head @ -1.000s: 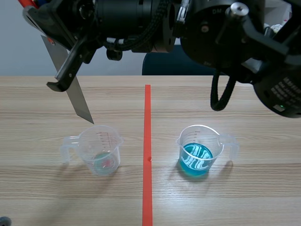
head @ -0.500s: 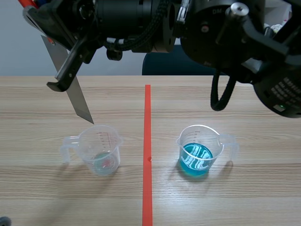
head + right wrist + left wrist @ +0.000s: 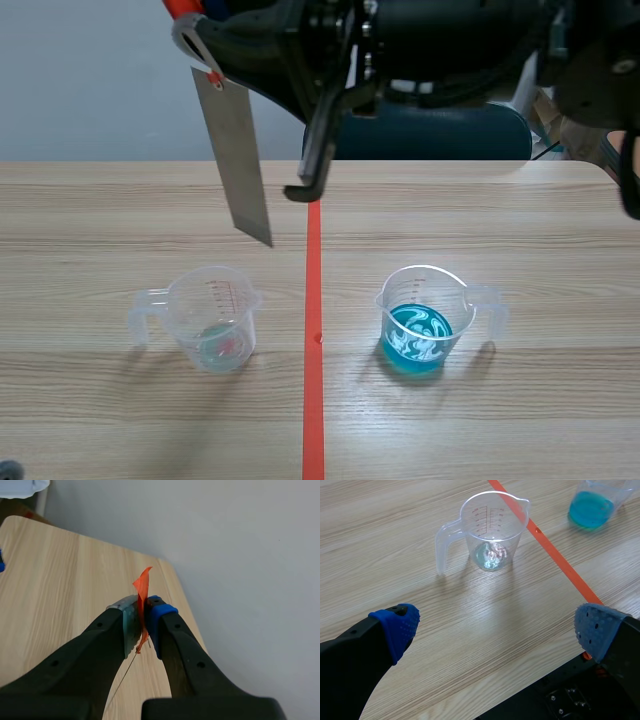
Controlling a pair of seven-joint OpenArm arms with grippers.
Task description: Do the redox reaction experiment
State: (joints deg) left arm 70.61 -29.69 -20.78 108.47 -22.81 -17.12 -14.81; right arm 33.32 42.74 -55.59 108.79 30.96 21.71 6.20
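Wood-grain table (image 3: 90,200) looked unchanged, but the metal strip (image 3: 238,160) had swung off the near-empty beaker (image 3: 213,318) toward the tape line (image 3: 314,400), probably headed for the blue beaker (image 3: 422,320). Right gripper (image 3: 141,615) kept it pinched, left gripper (image 3: 495,627) hung spread wide.

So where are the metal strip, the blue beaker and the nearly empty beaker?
metal strip (image 3: 238,160): scene view, mid-blade.
beaker of blue liquid (image 3: 416,340): scene view, its liquid-filled wall.
nearly empty beaker (image 3: 492,532): left wrist view, front wall.
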